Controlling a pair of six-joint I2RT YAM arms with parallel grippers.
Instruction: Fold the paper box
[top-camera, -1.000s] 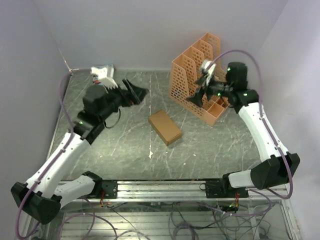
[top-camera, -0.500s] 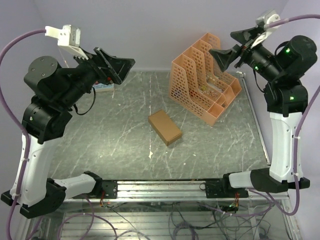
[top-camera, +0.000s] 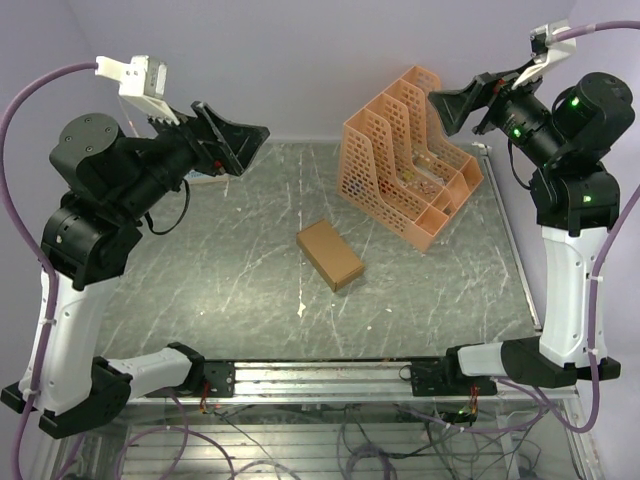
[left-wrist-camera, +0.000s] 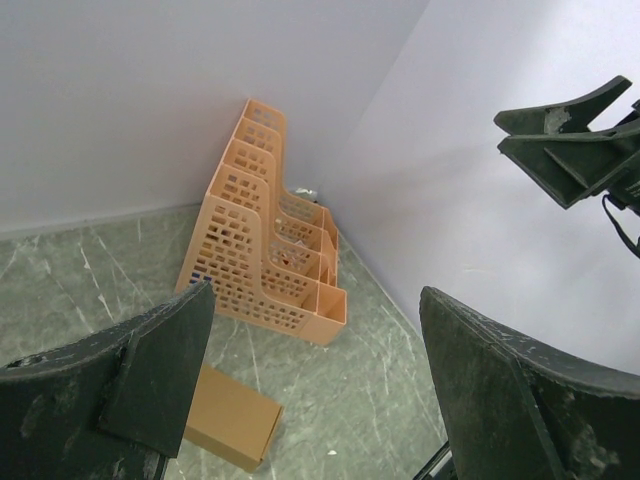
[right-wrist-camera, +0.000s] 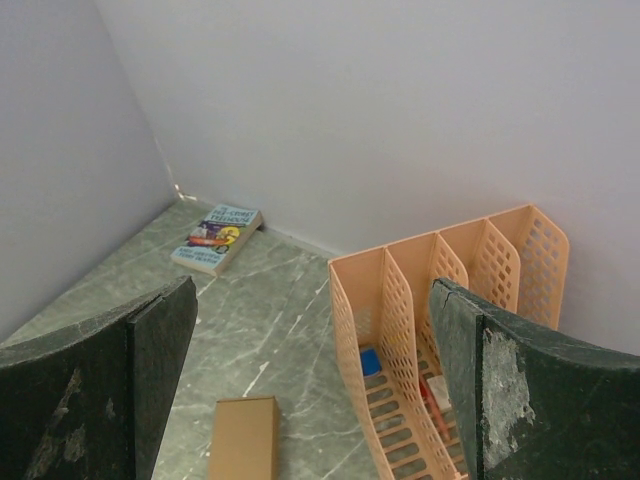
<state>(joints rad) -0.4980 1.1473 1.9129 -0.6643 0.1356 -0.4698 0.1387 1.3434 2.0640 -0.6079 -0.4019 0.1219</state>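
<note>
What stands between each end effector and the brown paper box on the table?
Nothing visible blocks either one. The paper box lies by itself, in plain sight of both wrist cameras. The left end effector and right end effector hang high, jaws open. Only the orange rack stands near the right one's way down, apart from the box.

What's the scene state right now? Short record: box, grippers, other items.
paper box: brick-shaped, lying flat mid table, nothing touching it
left gripper: open, empty, raised high at far left
right gripper: open, empty, raised high at far right
orange file rack: far right, small items inside
book: flat, far-left corner
</note>
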